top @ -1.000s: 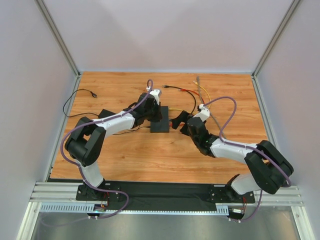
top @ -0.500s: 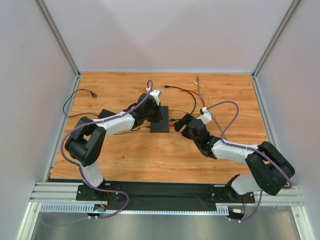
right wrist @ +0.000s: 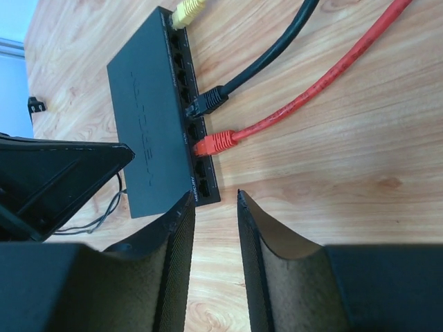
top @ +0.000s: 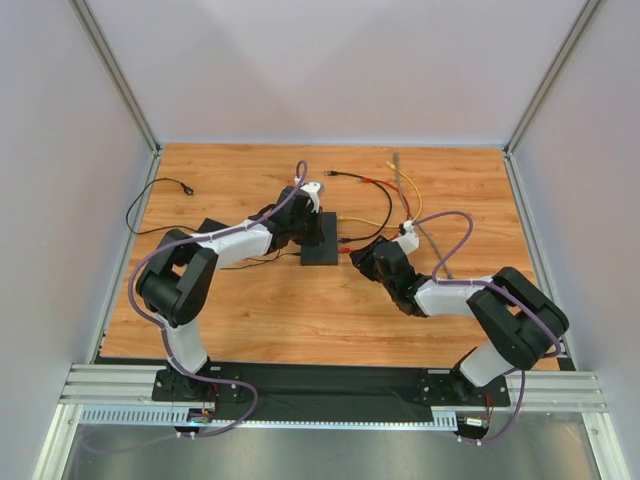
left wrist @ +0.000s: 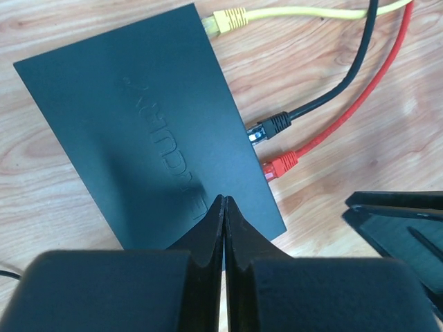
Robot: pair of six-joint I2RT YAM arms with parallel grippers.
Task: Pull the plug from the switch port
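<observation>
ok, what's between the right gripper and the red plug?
Right wrist view: only the switch's empty end sockets and bare table separate right gripper from red plug.

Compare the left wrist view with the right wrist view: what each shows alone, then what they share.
Left wrist only: the switch top face-on. Right wrist only: the switch's socket row, several sockets empty. Shared: both hands and the switch with yellow plug, black plug and red plug at its edge.
</observation>
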